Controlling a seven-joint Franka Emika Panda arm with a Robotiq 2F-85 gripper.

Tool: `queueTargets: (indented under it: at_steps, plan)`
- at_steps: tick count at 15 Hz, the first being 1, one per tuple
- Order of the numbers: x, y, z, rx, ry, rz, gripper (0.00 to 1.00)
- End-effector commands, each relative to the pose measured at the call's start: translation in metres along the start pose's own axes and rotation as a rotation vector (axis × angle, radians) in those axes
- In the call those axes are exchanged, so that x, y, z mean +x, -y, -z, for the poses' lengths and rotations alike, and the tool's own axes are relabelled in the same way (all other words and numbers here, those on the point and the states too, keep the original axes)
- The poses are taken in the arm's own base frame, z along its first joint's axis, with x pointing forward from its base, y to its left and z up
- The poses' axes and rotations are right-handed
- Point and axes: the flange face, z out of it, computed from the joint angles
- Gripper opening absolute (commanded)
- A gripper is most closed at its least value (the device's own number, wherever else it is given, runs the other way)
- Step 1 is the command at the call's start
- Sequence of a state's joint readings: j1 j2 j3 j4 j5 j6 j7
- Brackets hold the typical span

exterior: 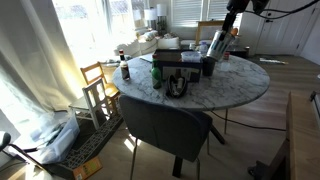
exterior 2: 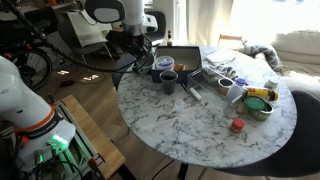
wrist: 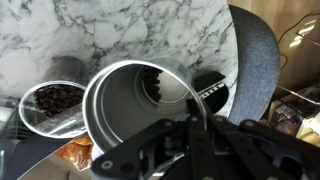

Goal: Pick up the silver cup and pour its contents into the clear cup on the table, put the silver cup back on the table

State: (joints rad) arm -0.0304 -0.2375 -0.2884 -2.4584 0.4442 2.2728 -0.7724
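Gripper fills the bottom of the wrist view, jaws closed on the near rim of the silver cup. Its open mouth faces the camera, and the interior looks almost empty. Its base is clear of the table. The clear cup stands just beside it, holding dark contents.

Judged step: the silver cup is being brought to the clear cup and the pour follows. Tip the silver cup over the clear cup to pour, then lower it onto bare marble away from the clear cup, and release only once it is seated.

silver cup: nearly empty | clear cup: dark contents, just beside | table: marble
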Motion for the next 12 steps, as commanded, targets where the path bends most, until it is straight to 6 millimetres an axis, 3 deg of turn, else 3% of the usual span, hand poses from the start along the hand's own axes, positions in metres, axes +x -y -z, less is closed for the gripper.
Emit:
queueTargets:
  at_steps: [1,12]
  plan:
    - [-0.002,-0.039,0.013,0.067,-0.072,-0.061,0.01]
    - [0.025,-0.09,0.015,0.391,-0.238,-0.055,0.01]
